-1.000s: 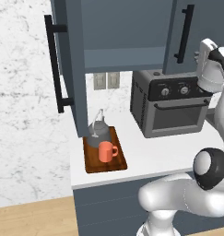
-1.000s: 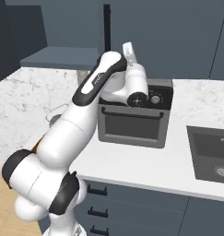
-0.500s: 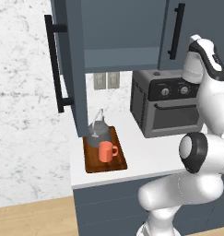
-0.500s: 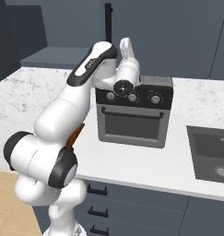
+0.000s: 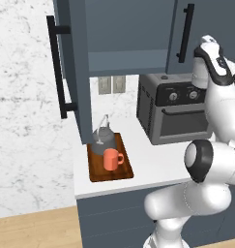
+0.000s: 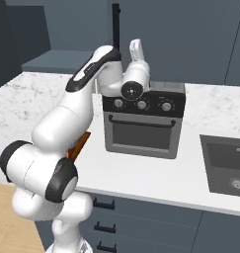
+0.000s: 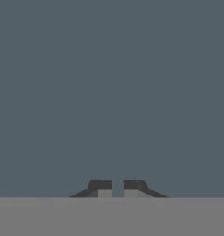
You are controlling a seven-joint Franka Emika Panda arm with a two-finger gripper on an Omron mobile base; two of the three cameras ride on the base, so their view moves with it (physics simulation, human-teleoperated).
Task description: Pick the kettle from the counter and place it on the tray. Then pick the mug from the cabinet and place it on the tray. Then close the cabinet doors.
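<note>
- Two items sit on the tray (image 5: 110, 173), well below and left of the jaws: kettle (image 5: 104, 135) at the back, mug (image 5: 111, 159) in front, just beside each other.
- Gripper (image 7: 117, 185) jaws nearly shut, thin gap, nothing between them.
- Fingertips (image 7: 100, 185) point at a flat slate-blue cabinet door (image 7: 111, 92), close up.
- Left cabinet door (image 5: 73, 72) stands open, edge-on above the tray.
- Toaster oven (image 5: 174, 114) sits on the counter (image 5: 153, 164), below the hand.

Both base views share the toaster oven (image 5: 174, 114); hand view faces slate-blue panel closely
</note>
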